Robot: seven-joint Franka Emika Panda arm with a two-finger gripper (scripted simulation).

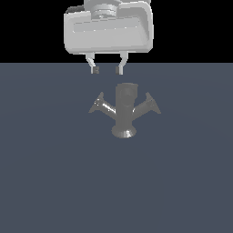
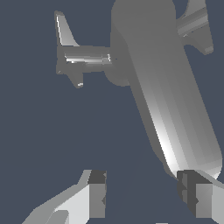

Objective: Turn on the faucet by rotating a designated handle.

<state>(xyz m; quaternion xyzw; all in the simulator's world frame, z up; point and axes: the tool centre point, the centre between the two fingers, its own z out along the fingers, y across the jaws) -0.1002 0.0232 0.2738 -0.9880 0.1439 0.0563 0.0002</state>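
The faucet (image 1: 125, 111) is a dark grey upright cylinder on a flared round foot, standing on the flat blue-grey floor. Two angled arms stick out of it. The handle (image 1: 102, 105) is the shinier arm with a bright streak and a cone tip, on the exterior view's left. The duller arm (image 1: 149, 103) is on the right. My gripper (image 1: 108, 69) is open and empty, hanging just above the faucet's top, a little to the exterior view's left. In the wrist view the faucet body (image 2: 166, 87) runs towards one fingertip (image 2: 203, 199), the handle (image 2: 83, 57) lies beyond, and the gripper (image 2: 144, 199) holds nothing.
The blue-grey floor (image 1: 54, 182) spreads flat around the faucet. The arm's pale grey hand body (image 1: 109, 29) fills the top of the exterior view above the fingers.
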